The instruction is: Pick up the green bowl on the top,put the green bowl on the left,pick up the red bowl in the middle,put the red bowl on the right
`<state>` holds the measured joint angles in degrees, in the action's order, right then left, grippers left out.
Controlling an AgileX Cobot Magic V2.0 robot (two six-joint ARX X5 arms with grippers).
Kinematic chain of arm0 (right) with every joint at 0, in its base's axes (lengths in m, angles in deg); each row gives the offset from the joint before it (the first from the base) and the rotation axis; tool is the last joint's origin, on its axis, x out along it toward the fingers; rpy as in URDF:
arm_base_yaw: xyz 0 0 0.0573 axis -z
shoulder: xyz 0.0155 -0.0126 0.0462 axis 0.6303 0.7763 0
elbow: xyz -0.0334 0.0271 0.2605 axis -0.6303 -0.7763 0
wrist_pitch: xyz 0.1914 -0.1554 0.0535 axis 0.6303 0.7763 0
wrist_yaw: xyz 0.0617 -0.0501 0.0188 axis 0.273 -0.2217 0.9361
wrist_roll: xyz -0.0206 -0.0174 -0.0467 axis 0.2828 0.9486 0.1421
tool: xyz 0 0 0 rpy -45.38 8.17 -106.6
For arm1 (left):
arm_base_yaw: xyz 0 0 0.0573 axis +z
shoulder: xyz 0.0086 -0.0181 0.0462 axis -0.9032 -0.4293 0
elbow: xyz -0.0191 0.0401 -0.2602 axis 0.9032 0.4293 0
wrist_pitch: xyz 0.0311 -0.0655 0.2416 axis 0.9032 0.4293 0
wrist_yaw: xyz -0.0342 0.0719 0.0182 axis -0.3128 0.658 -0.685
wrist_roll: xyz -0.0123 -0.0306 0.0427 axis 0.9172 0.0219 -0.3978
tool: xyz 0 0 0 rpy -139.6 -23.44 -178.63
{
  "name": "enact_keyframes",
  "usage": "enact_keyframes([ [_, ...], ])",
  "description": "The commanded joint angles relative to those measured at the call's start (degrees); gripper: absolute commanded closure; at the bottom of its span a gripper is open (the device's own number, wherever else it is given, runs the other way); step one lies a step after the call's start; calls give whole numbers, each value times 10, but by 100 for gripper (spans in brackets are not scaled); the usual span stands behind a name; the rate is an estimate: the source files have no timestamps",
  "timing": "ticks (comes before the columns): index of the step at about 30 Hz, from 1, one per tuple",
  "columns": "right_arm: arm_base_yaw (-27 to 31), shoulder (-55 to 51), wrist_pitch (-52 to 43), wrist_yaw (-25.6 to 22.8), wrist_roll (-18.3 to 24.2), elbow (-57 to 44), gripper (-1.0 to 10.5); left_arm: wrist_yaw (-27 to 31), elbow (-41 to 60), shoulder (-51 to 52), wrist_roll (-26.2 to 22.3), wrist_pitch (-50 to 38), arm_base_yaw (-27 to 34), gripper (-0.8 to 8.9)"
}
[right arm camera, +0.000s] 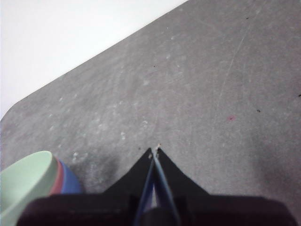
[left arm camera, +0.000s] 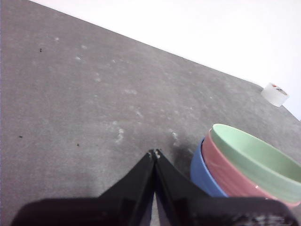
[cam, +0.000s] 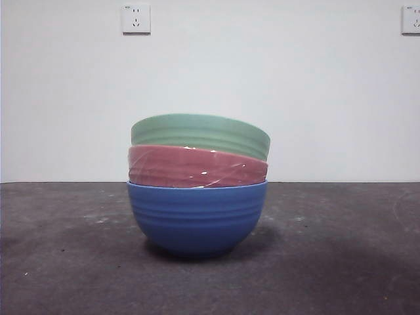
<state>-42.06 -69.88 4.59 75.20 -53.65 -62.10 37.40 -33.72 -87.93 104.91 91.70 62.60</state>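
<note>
Three bowls stand nested in the middle of the dark grey table (cam: 341,262). The green bowl (cam: 200,134) sits on top, slightly tilted. Under it is the red bowl (cam: 197,168), and a blue bowl (cam: 197,216) carries both. The front view shows neither arm. My left gripper (left arm camera: 154,152) is shut and empty, hovering above bare table to one side of the stack, with the green bowl (left arm camera: 256,160) and red bowl (left arm camera: 225,172) near its jaws. My right gripper (right arm camera: 154,150) is also shut and empty on the stack's other side, the green bowl (right arm camera: 23,181) at that picture's corner.
A roll of white tape (left arm camera: 275,94) lies near the table's far edge. A white wall stands behind the table with two sockets (cam: 136,18) high up. The blue bowl (left arm camera: 204,172) shows under the red one in the left wrist view.
</note>
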Motion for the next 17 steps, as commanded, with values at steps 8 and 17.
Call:
enact_keyframes([
  [8,-1,137,19,84,56,140,957,-61,-140,-182,-51,4,2,822],
  [17,-1,256,64,190,144,233,948,-156,-261,-312,-106,61,1,821],
])
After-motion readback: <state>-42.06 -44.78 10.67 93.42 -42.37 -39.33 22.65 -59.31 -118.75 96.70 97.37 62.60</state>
